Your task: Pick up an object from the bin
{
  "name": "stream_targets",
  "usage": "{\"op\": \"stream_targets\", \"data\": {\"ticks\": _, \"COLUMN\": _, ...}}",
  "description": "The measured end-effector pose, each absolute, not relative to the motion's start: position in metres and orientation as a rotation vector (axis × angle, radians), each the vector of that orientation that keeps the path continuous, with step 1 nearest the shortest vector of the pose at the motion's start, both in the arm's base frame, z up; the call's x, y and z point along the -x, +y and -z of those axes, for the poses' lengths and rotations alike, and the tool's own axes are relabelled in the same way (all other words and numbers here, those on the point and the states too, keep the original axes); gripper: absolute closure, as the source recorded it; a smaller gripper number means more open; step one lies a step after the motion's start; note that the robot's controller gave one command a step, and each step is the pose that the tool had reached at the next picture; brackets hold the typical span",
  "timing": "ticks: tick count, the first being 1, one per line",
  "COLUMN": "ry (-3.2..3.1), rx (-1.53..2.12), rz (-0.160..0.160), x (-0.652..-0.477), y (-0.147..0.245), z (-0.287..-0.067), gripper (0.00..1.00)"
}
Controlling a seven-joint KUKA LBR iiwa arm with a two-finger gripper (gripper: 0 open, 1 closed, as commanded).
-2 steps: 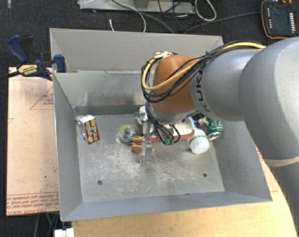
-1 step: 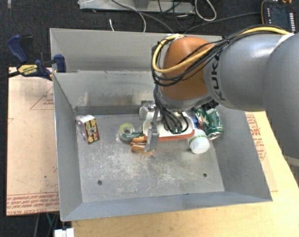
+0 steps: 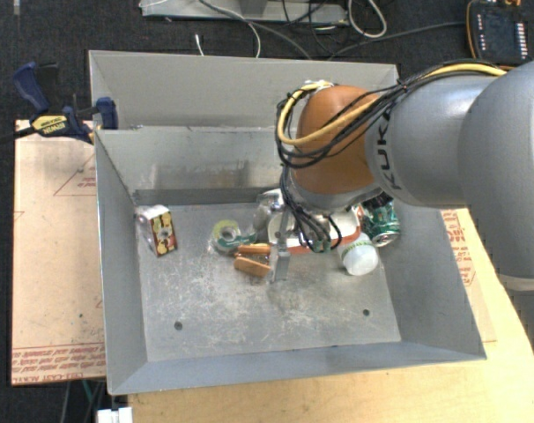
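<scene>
My gripper (image 3: 279,263) hangs low over the middle of the bin floor, under the arm's orange dome. A small brown and orange block (image 3: 251,261) lies right against its left side, touching or nearly touching it. Just behind that block sits a pale green roll of tape (image 3: 225,233). To the gripper's right lie a white bottle-like thing (image 3: 359,258) and a green can (image 3: 380,221), both partly hidden by the arm.
A small white box with a yellow and red face (image 3: 158,229) stands alone at the left of the bin floor. The front half of the floor is bare metal. The arm and its cables cover the bin's right rear part.
</scene>
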State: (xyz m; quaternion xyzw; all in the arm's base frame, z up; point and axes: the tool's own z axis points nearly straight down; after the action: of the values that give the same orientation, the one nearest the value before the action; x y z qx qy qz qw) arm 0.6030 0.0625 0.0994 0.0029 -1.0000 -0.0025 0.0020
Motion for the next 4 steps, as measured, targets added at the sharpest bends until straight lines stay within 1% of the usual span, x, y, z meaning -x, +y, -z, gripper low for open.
{"op": "stream_targets", "data": {"ticks": 1, "ry": -3.151, "rx": 0.184, "rz": 0.021, "x": -0.611, "y": 0.066, "z": -0.071, "gripper": 0.0}}
{"op": "stream_targets", "data": {"ticks": 2, "ry": -3.146, "rx": 0.064, "rz": 0.013, "x": -0.611, "y": 0.06, "z": -0.073, "gripper": 1.0}}
{"op": "stream_targets", "data": {"ticks": 3, "ry": -3.146, "rx": 0.064, "rz": 0.013, "x": -0.611, "y": 0.06, "z": -0.073, "gripper": 1.0}}
{"op": "stream_targets", "data": {"ticks": 4, "ry": -3.135, "rx": 0.064, "rz": 0.012, "x": -0.608, "y": 0.06, "z": -0.086, "gripper": 1.0}}
